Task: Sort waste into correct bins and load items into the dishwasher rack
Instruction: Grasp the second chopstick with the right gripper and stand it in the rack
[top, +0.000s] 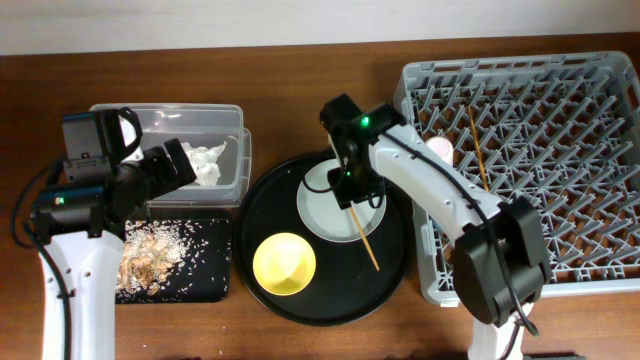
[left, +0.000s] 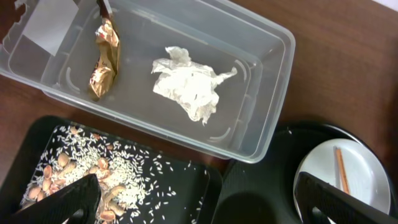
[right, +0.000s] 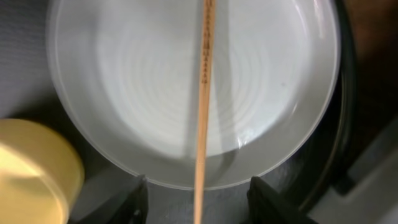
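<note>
From the near edge, the right arm bent left over the table's middle. Its right gripper was spread astride 1 chopstick lying on the pale plate. Toward the far-left corner, the left gripper hung spread wide by the clear tub holding the tissue.

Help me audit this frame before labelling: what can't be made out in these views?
Pink cup: overhead, mostly hidden under the right arm.
Chopstick on the plate: overhead, upper end under the right arm; right wrist, both ends cut off by the edges.
Gold-brown wrapper: overhead, hidden beneath the left arm.
Food scraps: overhead, partly covered by the left arm; pieces too small to tell apart.
</note>
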